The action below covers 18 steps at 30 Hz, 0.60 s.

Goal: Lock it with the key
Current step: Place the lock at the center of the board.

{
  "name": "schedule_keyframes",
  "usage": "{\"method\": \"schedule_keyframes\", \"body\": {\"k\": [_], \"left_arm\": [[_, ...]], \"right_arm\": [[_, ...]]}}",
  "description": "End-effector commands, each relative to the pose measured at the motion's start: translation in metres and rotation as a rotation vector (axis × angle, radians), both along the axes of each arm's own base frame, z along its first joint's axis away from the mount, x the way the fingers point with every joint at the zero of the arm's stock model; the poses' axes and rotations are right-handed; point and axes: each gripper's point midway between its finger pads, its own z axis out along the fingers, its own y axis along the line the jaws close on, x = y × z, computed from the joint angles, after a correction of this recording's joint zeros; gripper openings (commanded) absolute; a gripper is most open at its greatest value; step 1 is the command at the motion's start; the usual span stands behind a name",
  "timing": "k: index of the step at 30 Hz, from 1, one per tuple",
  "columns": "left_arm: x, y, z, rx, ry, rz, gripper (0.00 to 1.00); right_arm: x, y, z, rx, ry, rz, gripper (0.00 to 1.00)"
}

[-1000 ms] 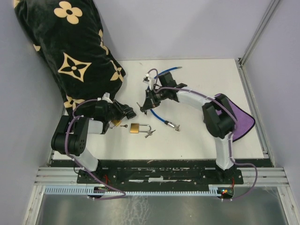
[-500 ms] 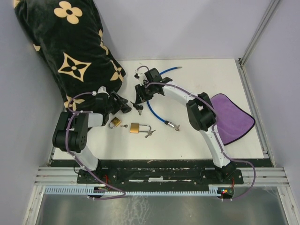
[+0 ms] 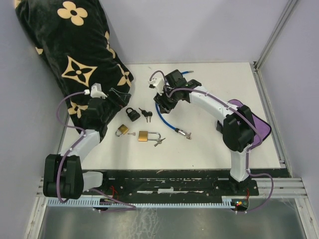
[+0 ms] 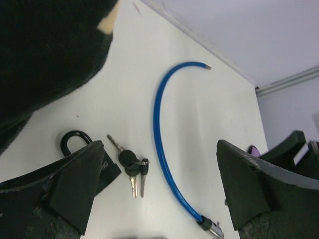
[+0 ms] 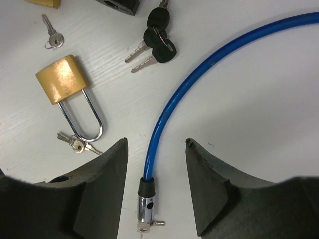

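Both arms are pulling back from the middle of the white table (image 3: 214, 144), leaving the black padlock (image 3: 132, 114) lying where they were meeting a second ago, with the bunch of black-headed keys (image 3: 146, 115) just to its right, close beside it. The left gripper (image 4: 159, 149) is now standing wide open with nothing in it, near the black plush cushion with cream flower motifs (image 3: 75, 50). The right gripper (image 5: 157, 144) is hanging partly open and gripping nothing; in its own camera the blue cable lock (image 4: 156, 114) is running between its fingers, though whether they are touching it is not clear. The left finger (image 4: 60, 189) is hiding most of the padlock's body, so only part of the shackle is showing and the scrap of white lettering is not reading clearly. The right wrist view is cutting the black padlock off at its top edge. The long-shackled brass padlock (image 5: 62, 78) and the small brass padlock (image 3: 121, 130) are lying nearer the arm bases. The right arm is covering part of the purple cloth (image 3: 261, 130).
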Motion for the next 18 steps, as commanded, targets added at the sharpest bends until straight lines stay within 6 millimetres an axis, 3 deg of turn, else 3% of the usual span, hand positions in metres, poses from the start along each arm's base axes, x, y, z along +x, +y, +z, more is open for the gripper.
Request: {"method": "schedule_keyframes", "body": {"k": [1, 6, 11, 18], "left_arm": [[-0.03, -0.023, 0.016, -0.091, -0.071, -0.145, 1.0], [-0.058, -0.028, 0.019, -0.202, -0.076, -0.156, 0.98], [-0.078, -0.03, 0.022, -0.19, -0.111, -0.19, 0.96], [-0.093, -0.035, 0.032, -0.16, -0.162, -0.239, 0.95]], "right_arm": [[-0.01, -0.025, -0.031, -0.163, -0.014, 0.053, 0.58], [-0.016, -0.026, -0.067, -0.284, 0.023, 0.065, 0.58], [-0.012, -0.03, -0.086, -0.373, 0.017, 0.056, 0.55], [-0.028, -0.035, -0.108, -0.436, 0.059, 0.077, 0.35]]}}
